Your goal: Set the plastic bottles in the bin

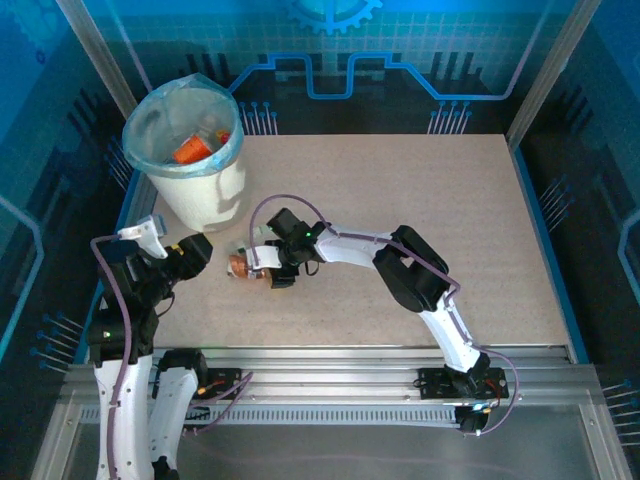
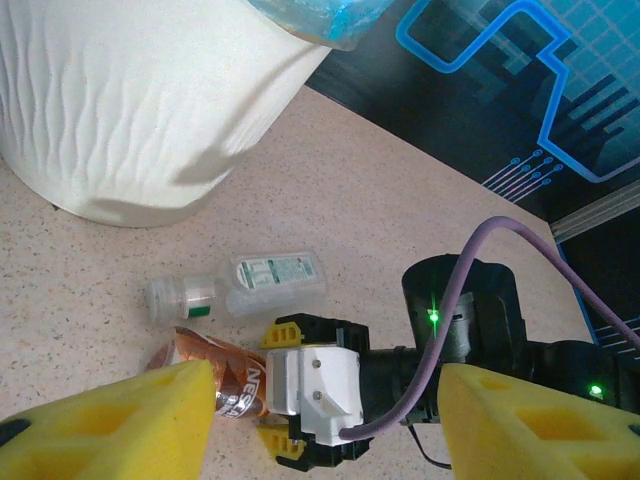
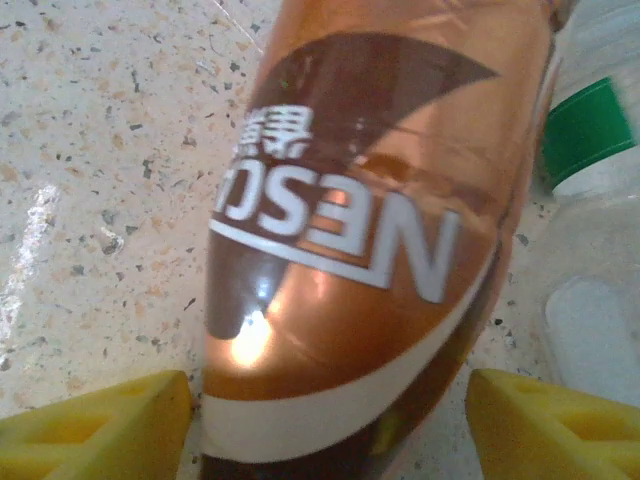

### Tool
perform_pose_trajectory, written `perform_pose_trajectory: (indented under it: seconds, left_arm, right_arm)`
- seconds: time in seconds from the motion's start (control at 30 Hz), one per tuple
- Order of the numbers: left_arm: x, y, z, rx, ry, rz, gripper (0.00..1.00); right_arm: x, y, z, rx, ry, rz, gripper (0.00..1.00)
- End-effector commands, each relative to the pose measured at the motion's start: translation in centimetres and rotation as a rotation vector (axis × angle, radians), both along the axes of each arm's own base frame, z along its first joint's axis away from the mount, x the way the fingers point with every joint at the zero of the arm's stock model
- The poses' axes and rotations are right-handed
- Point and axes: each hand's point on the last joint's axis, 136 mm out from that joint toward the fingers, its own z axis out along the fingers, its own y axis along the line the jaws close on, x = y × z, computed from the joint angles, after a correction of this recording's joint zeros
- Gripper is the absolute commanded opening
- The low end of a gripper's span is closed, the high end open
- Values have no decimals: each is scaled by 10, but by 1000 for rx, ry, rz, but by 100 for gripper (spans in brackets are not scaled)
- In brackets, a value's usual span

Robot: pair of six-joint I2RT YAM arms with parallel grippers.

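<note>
A crushed bottle with a copper-brown label lies on the table in front of the bin. My right gripper straddles it, with a yellow pad on each side and a small gap at the right pad. A clear bottle with a green-and-white label lies right beside the brown one. My left gripper hangs open just left of them, with nothing between its pads. The bin holds orange-labelled bottles.
The bin's white wall stands close behind the two bottles. A purple cable loops over the right wrist. The tabletop stretches to the right, with a metal rail at the near edge.
</note>
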Motion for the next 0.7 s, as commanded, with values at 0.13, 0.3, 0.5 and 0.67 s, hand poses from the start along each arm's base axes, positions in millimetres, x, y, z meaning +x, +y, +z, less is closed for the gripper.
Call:
perform_pose_trajectory:
  seconds: [0.13, 0.3, 0.5, 0.67]
  left_arm:
    - [-3, 1, 4, -14, -3, 17, 62]
    - [-4, -1, 19, -23, -41, 11, 69]
    - [2, -19, 49, -84, -145, -85, 80]
    - [14, -38, 66, -212, -170, -187, 85]
  right_arm:
    - [-5, -11, 2, -49, 18, -17, 44]
    - [-13, -18, 32, -1, 30, -60, 33]
    - [-30, -37, 98, 162, 73, -162, 32]
    - [-39, -62, 156, 356, 185, -277, 32]
